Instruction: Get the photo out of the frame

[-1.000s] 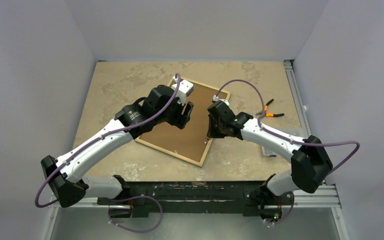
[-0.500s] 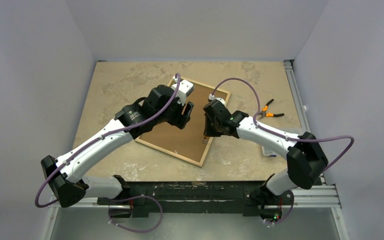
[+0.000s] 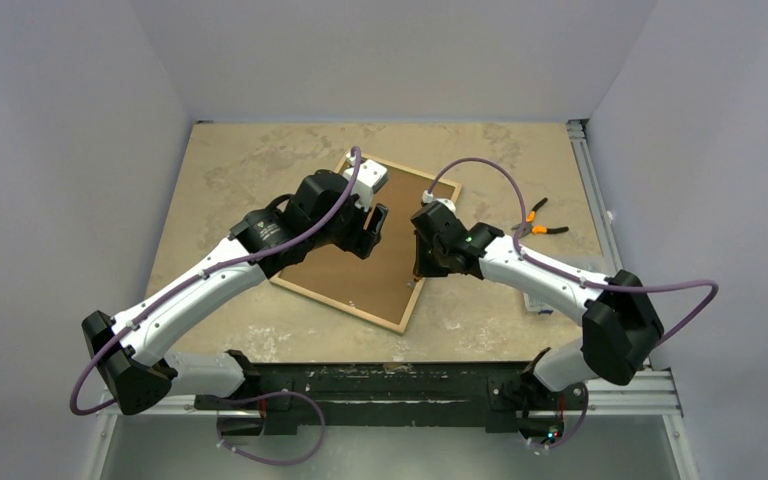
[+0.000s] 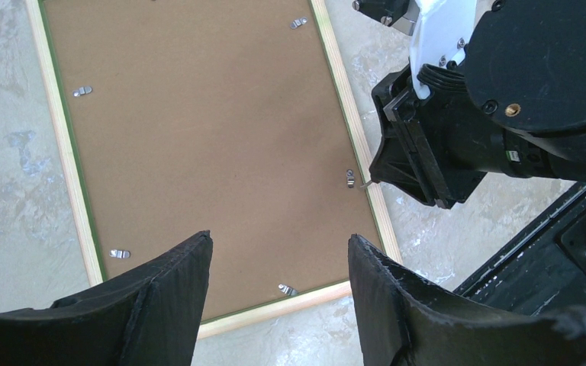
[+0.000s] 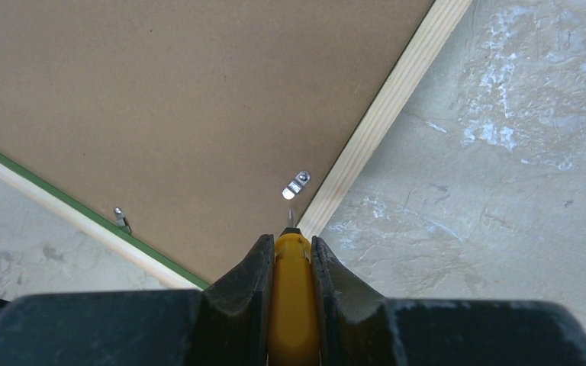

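Right arm is shifting back a little toward the right compared with half a second ago. Then its tip was standing more over the brown board, and now the right pincer (image 3: 423, 262) is hanging again at the right border of the frame (image 5: 385, 114). The left arm is not changing its place.

The frame is lying face down in the middle of the worktop (image 5: 503, 152). The photo (image 5: 160, 99) is sitting inside it, so only its brown back is showing. The right pincer is clenched on a yellow tool (image 5: 292, 305), whose thin metal tip is pointing at a small clip (image 5: 296, 184) just beside the wooden edge. I think it is aiming to turn this clip away. The left pincer (image 4: 278, 259) is released, its jaws wide apart, hovering above the board and grasping nothing. Probably it is waiting to steady the frame. Other clips (image 4: 82, 91) are showing around the board, so I judge the photo cannot come out yet.
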Action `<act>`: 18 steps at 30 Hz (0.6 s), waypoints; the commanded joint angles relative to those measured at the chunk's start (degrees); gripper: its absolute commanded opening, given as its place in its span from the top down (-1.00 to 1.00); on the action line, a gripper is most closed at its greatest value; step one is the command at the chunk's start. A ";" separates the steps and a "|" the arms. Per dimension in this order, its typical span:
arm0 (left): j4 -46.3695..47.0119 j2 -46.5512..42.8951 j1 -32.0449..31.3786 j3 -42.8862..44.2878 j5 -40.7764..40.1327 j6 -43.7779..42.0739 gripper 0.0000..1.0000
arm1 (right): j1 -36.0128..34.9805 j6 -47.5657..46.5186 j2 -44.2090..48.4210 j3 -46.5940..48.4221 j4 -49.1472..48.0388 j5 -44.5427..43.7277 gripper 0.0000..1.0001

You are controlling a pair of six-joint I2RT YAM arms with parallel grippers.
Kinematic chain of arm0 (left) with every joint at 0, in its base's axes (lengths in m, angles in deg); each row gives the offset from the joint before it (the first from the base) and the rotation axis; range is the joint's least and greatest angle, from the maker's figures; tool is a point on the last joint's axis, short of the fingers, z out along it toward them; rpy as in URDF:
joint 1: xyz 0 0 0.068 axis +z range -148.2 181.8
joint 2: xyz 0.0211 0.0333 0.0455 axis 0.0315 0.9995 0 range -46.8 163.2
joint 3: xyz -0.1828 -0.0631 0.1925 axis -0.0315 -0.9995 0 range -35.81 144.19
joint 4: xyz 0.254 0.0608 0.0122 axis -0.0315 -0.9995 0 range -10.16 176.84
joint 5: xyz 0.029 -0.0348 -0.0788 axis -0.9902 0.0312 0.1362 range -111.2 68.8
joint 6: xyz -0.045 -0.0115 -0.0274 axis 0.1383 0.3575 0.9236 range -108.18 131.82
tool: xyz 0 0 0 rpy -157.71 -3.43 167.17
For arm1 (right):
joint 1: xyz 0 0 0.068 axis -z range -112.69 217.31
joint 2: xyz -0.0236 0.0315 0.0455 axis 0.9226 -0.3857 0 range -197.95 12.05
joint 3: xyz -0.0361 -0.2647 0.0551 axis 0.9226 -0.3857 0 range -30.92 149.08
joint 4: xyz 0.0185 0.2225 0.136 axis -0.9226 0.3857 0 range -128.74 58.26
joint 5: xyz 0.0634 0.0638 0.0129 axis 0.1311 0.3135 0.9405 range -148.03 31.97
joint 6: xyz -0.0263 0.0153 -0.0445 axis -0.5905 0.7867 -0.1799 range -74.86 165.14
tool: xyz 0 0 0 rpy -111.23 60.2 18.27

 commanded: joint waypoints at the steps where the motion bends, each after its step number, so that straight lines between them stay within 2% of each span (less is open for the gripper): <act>1: 1.63 -0.58 0.50 -0.14 1.02 0.85 -0.28 | -0.22 0.13 1.32 -0.50 0.58 -2.17 1.00; 18: 1.74 -0.45 0.50 -0.31 0.84 0.73 -0.28 | -0.22 -2.36 -4.91 4.03 -1.38 -4.14 1.00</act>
